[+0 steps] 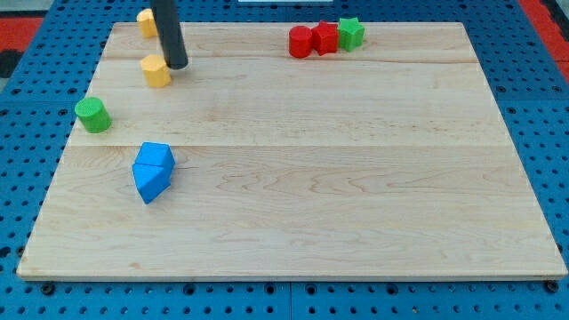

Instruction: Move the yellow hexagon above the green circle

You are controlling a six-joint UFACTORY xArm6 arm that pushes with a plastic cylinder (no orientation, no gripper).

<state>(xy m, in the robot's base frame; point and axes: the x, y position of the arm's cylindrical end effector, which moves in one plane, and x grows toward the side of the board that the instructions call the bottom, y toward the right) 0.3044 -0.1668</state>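
The yellow hexagon (156, 70) lies near the board's top left. My tip (176, 66) stands just to its right, touching or nearly touching it. The green circle (92, 116) sits lower and further left, near the board's left edge. A second yellow block (147, 22) lies at the top edge, partly hidden behind the rod.
Two blue blocks (152, 171) lie pressed together below the green circle. A red block (300, 42), a second red block (325, 37) and a green star (350, 33) sit in a row at the top centre. The wooden board (356, 178) lies on a blue pegboard.
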